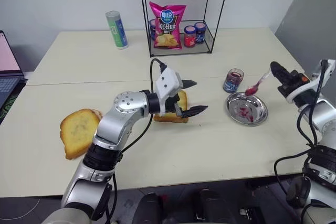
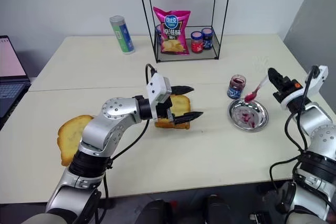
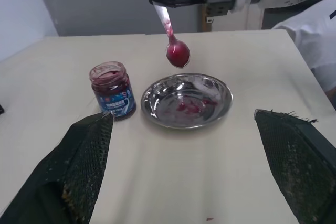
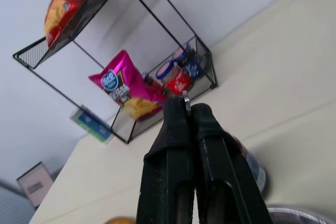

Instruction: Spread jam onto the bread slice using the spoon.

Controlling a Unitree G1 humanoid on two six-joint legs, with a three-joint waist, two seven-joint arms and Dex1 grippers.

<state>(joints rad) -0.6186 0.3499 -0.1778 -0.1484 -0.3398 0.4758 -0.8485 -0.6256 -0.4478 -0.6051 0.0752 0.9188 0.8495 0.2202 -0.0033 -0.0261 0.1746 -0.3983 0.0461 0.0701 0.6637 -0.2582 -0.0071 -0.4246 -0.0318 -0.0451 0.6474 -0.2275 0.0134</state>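
Left wrist view: spoon (image 3: pixel 177 52) (jam-coated bowl)

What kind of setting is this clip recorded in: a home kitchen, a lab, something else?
Probably a lab or office staged as a breakfast table, not a real kitchen: a plain cream table against a bare wall, an open laptop at its edge, and a black wire rack holding a chips bag.

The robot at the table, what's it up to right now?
It is making jam toast. The right gripper is shut on the spoon, its bowl loaded with jam and held in the air above the steel dish, beside the open jam jar. The left gripper hovers with jaws open at the bread slice. No jam is on the bread yet.
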